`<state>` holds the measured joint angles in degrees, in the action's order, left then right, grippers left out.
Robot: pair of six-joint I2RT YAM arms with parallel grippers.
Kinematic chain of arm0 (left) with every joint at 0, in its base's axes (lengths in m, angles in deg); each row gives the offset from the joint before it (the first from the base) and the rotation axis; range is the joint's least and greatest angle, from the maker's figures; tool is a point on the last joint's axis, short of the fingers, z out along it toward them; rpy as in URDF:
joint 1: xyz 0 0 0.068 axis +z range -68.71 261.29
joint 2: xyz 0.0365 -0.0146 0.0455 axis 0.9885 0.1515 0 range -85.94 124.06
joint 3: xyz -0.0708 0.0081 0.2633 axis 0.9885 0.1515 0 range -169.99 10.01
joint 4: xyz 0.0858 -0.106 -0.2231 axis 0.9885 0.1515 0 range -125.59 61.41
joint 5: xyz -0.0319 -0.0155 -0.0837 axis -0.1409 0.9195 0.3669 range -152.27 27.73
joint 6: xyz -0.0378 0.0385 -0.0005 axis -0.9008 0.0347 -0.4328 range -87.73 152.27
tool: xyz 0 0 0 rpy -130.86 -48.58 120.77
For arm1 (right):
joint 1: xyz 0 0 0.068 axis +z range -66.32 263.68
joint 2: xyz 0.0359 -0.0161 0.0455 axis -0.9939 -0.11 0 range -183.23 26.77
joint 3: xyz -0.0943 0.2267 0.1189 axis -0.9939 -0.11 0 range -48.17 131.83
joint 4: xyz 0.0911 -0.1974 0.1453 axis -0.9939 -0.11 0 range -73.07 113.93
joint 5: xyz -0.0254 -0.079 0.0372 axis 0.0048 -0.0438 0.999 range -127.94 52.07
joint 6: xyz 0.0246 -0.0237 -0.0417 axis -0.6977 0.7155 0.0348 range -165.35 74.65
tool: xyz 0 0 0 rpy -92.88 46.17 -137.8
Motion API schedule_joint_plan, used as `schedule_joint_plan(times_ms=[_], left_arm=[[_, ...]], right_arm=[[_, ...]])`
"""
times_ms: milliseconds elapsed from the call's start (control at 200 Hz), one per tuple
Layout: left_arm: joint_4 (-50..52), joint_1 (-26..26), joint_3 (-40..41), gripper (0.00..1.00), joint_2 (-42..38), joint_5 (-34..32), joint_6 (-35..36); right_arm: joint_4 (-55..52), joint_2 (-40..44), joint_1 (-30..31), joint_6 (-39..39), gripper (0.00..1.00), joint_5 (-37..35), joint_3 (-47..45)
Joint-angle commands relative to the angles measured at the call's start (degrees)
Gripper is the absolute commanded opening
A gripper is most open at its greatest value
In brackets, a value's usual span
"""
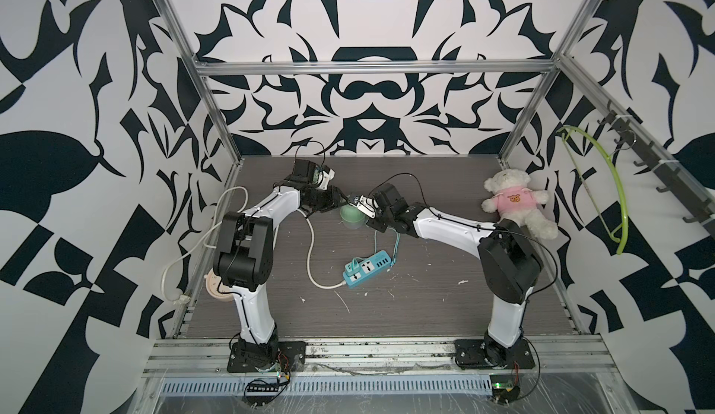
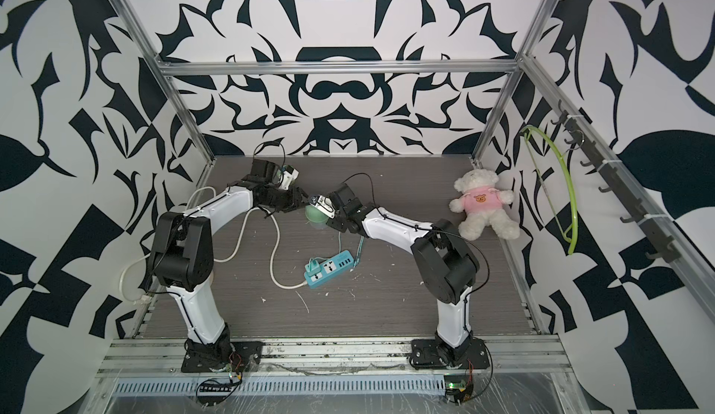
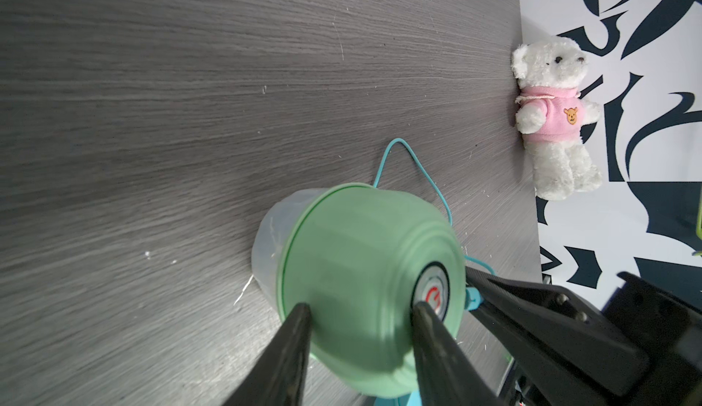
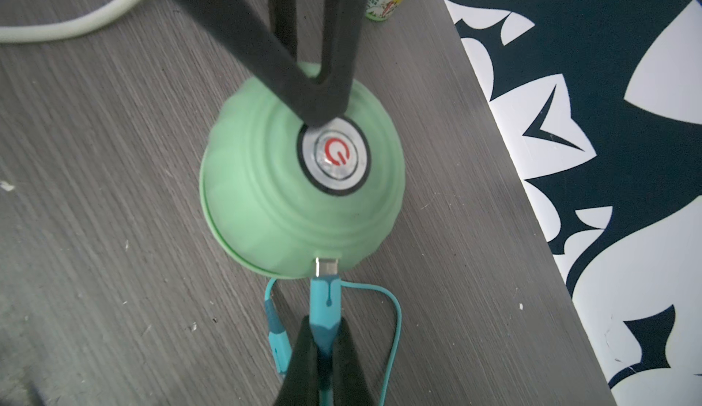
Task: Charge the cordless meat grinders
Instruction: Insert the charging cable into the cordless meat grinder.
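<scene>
1. Grey wood-grain tabletop: flat base for all kit.
2. Teal power strip, mid-table: source for teal cable.
3. Mint meat grinder: upright btwn both grippers, beyond strip, charge port facing R side.
4. L gripper: jaws apart, tips resting on grinder top by button, prob. to stop sliding.
5. R gripper: clenched on teal plug, metal tip at port, not fully seated; held in line for push.
</scene>
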<state>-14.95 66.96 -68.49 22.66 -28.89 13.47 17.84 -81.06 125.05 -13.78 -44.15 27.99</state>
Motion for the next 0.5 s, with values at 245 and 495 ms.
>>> schedule_joint_plan(times_ms=[245, 495], left_arm=[[4.0, -3.3, -1.1, 0.45, 2.3, 3.3, 1.3], [3.9, -4.7, -0.6, 0.44, 2.4, 4.5, 1.2]], right_arm=[[5.5, -1.4, 0.6, -5.0, 0.00, 4.4, 5.4], [5.9, -2.6, 0.6, -6.5, 0.00, 2.6, 6.8]])
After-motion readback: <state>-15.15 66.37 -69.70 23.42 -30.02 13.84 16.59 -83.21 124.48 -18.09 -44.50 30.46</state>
